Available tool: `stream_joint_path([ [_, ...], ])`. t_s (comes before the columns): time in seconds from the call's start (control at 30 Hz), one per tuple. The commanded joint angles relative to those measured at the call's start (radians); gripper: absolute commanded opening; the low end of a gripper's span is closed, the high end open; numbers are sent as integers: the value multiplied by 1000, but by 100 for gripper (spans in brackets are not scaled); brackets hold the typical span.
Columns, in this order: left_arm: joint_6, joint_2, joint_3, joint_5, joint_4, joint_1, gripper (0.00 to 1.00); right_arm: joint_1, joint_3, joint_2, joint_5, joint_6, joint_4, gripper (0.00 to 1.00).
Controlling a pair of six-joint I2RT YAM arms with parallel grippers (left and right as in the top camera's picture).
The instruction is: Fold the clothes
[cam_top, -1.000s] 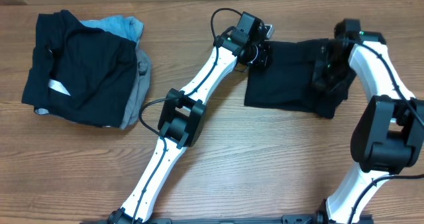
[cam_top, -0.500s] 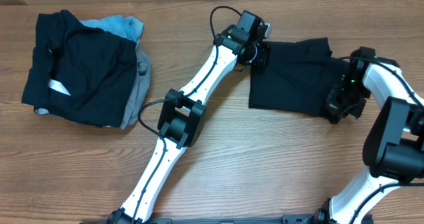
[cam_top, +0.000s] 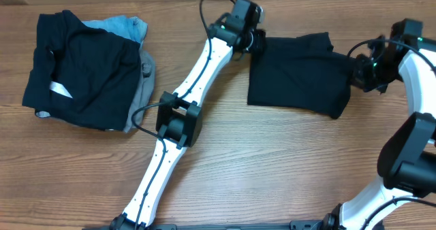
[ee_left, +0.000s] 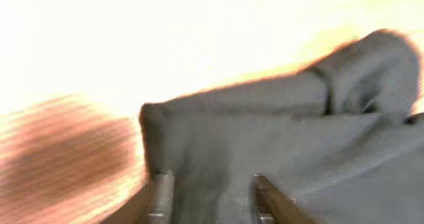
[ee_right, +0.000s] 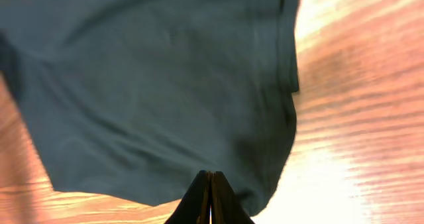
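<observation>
From above, the T-shirt (cam_top: 296, 77) is lying as a roughly folded black rectangle on the wooden table (cam_top: 272, 162), right of centre and well apart from the pile of other garments (cam_top: 88, 70) at the far left. The left gripper (cam_top: 255, 43) is hovering at its upper left corner, while the right gripper (cam_top: 361, 70) is hovering at its right edge. To finish this fold well, the right arm probably wants to be drawing that edge taut and level so the soft thin cloth is settling without wrinkles. In the blurred left wrist view, the fingers (ee_left: 161, 194) are standing apart, released, with limp matte fabric (ee_left: 298, 138) bunching into a rounded hump at the far corner. In the right wrist view, the claw (ee_right: 209, 191) is clenched and appears to be empty above the shirt's near edge (ee_right: 152, 85); a stitched hem is running down the right side beside grained wood (ee_right: 358, 118).
</observation>
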Motion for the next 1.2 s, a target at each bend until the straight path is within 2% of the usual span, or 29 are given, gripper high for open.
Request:
stream_joint_path([
  [0.0, -2, 15, 122, 29, -57, 26, 99, -2, 27, -31, -28, -19, 32, 4],
  [0.2, -39, 16, 144, 141, -322, 97, 100, -2, 27, -31, -28, -19, 91, 4],
  [0.3, -6, 17, 121, 185, -383, 104, 100, -2, 27, -31, -28, -19, 116, 4],
  [0.47, 27, 18, 77, 229, -385, 79, 100, -2, 27, -31, -28, -19, 143, 4],
  [0.57, 32, 18, -8, 335, -328, 73, 100, -2, 27, -31, -16, -19, 156, 4],
  [0.83, 32, 18, -99, 398, -299, 51, 100, -3, 27, -25, 153, 19, 183, 4],
  [1.07, 55, 18, -116, 381, -296, 23, 100, -8, 27, 62, 191, 48, 199, 4],
  [1.17, 77, 18, -119, 323, -295, 6, 100, -8, 27, 111, 203, 74, 206, 4],
])
